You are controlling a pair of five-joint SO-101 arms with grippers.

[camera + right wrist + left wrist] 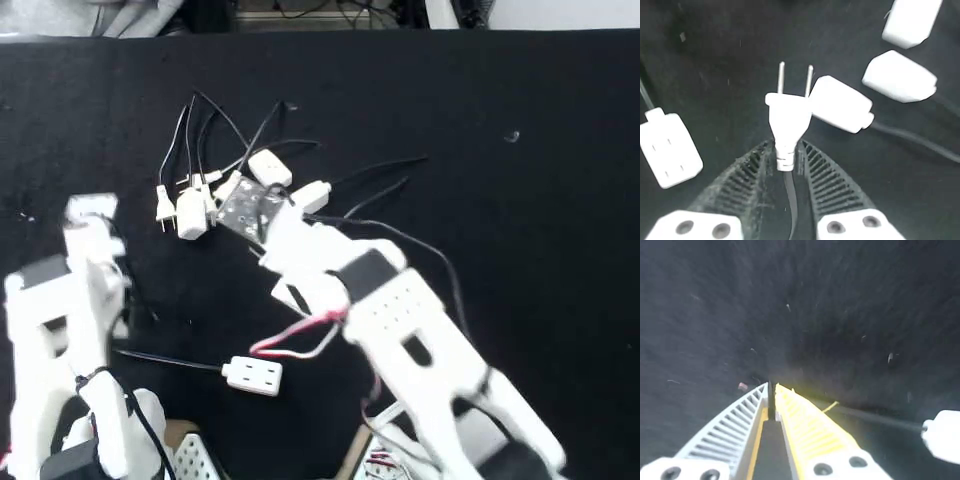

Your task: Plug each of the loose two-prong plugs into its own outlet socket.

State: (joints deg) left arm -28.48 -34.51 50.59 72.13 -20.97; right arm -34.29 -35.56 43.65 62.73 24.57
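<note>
Two-prong plug point(787, 116) sat clamped in the right gripper point(785, 150), whose ribbed fingers point(750, 167) pinched the narrow neck where the cord leaves the white body. The two metal prongs pointed straight away from the gripper. A white corded block point(841, 105) lay on the table below one shoulder of the plug, not touching it. A slotted outlet socket point(670, 148) rested on the black table point(715, 45) well off to the plug's other side, and two more white blocks point(900, 77) lay farther out beyond the first one.

From above, the right arm point(400, 320) stretched into the tangle of plugs and black cords point(215, 125) at mid-table, where other loose plugs point(190, 213) lay just beside its tip. The left gripper point(771, 389) was over bare cloth with its fingers together on nothing. A separate outlet strip point(252, 375) lay apart from the tangle, between the two arms.
</note>
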